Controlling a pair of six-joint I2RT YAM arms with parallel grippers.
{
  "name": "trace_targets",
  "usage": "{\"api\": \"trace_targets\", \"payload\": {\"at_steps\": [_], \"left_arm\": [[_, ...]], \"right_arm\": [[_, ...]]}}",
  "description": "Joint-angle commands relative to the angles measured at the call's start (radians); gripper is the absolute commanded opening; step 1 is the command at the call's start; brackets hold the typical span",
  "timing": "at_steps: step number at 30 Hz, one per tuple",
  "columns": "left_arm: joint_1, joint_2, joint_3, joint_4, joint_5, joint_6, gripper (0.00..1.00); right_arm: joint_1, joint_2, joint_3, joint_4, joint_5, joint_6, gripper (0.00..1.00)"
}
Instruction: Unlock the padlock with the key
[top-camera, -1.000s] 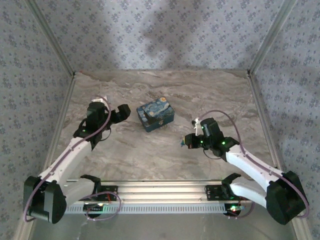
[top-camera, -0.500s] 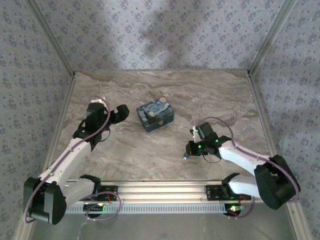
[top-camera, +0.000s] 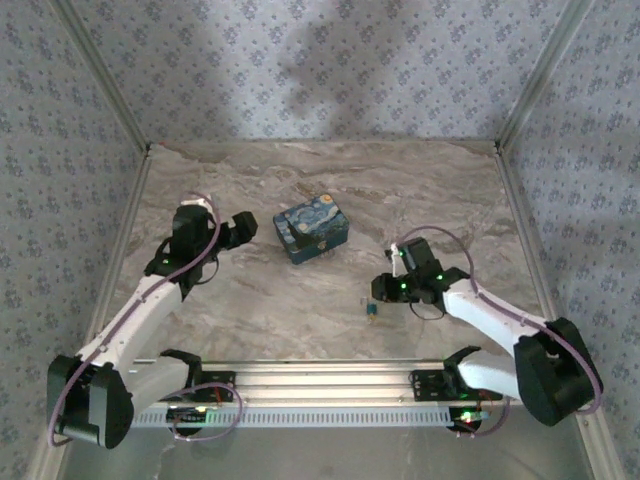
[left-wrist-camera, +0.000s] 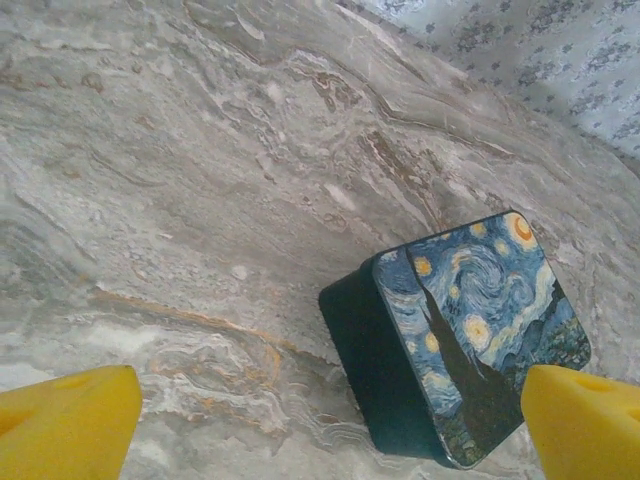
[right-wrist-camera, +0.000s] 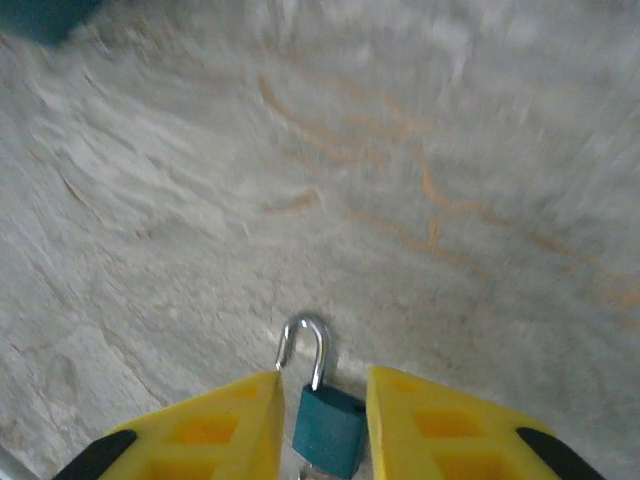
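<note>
Marbled grey surface (top-camera: 300, 310) meets patterned wallpaper behind. At left, the left gripper (top-camera: 243, 228) hangs with its yellow fingers (left-wrist-camera: 70, 425) spread wide, just beside the Starry Night box (top-camera: 311, 231) and touching nothing. Right of centre, the padlock (right-wrist-camera: 328, 430) lies on the surface between the parted fingers of the right gripper (top-camera: 382, 290), shackle pointing away.

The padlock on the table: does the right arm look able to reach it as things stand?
Probably yes. In the right wrist view the padlock lies on the table inside the open right tool, a finger on each side, and nothing stands in the way.
</note>
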Motion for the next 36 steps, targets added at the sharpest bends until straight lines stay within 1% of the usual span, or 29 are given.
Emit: {"api": "trace_targets", "payload": {"at_steps": [1,3,5,6,8,12,15,17,19,23,26,29,32,34,36], "left_arm": [[0.018,-0.06,0.048,-0.021,-0.059,0.054,0.98],[0.03,-0.088,0.051,-0.029,-0.113,0.08,0.98],[0.042,-0.125,0.04,-0.023,-0.2,0.115,0.98],[0.047,-0.143,0.029,-0.011,-0.235,0.134,0.98],[0.062,-0.187,-0.012,0.044,-0.293,0.2,0.98],[0.105,-0.264,-0.128,0.197,-0.356,0.307,0.98],[0.152,-0.293,-0.207,0.283,-0.387,0.349,0.98],[0.177,-0.296,-0.25,0.314,-0.398,0.377,0.98],[0.191,-0.291,-0.296,0.358,-0.372,0.427,0.98],[0.211,-0.264,-0.345,0.385,-0.376,0.428,0.98],[0.229,-0.206,-0.37,0.414,-0.378,0.429,0.98],[0.243,-0.13,-0.396,0.481,-0.367,0.431,0.98],[0.253,-0.048,-0.403,0.541,-0.338,0.445,0.98],[0.263,0.009,-0.404,0.587,-0.314,0.456,0.98],[0.273,0.068,-0.405,0.644,-0.275,0.463,0.98]], "right_arm": [[-0.026,-0.063,0.07,-0.034,0.086,-0.074,0.32],[-0.042,-0.093,0.082,-0.025,0.138,-0.102,0.38],[-0.064,-0.124,0.088,0.003,0.193,-0.136,0.46],[-0.075,-0.137,0.087,0.022,0.207,-0.15,0.51],[-0.108,-0.162,0.084,0.065,0.256,-0.182,0.64],[-0.192,-0.203,0.047,0.183,0.326,-0.229,0.85],[-0.274,-0.222,-0.012,0.295,0.384,-0.234,0.99],[-0.322,-0.227,-0.057,0.365,0.42,-0.245,1.0],[-0.37,-0.219,-0.095,0.427,0.454,-0.257,1.0],[-0.457,-0.158,-0.162,0.555,0.455,-0.295,1.0],[-0.48,-0.079,-0.178,0.645,0.434,-0.337,1.0],[-0.492,-0.006,-0.204,0.761,0.39,-0.371,1.0],[-0.499,0.063,-0.224,0.87,0.353,-0.392,1.0],[-0.507,0.102,-0.211,0.898,0.316,-0.399,1.0],[-0.512,0.146,-0.208,0.963,0.285,-0.412,1.0]]}}
